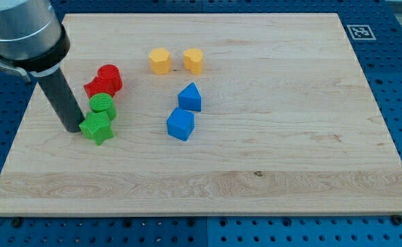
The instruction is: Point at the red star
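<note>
My tip [73, 128], a bare rod with no jaws to open or close, sits at frame left touching the green star [97, 128], with the red star [97, 87] just above, beside a red cylinder [110, 76].

We found no readable words, numbers or brand names anywhere in the camera view. The only sign we saw was a small black-and-white square marker [358, 31], a coded pattern of the fiducial kind, which sat on the blue perforated surface [393, 82] just beyond the top right corner of the wooden board [290, 137]. Its pattern held no letters or digits that we could make out. The board itself carried only wood grain, and the coloured blocks and the dark rod bore no labels that we could see.
</note>
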{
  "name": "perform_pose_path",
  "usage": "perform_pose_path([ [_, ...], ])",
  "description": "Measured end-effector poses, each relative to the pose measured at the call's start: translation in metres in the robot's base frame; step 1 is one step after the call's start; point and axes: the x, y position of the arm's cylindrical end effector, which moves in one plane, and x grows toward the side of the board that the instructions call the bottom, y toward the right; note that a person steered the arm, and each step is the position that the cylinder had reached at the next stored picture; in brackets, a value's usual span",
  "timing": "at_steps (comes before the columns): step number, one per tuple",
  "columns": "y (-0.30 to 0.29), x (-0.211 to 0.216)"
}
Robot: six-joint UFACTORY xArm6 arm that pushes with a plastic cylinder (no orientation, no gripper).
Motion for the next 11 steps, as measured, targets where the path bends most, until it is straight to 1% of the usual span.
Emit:
perform_pose_path([
  [2, -0.043, 0.0],
  [5, -0.075, -0.002],
  [6, -0.095, -0.012],
  [7, -0.094, -0.02],
  [9, -0.088, -0.062],
  [11, -0.045, -0.062],
])
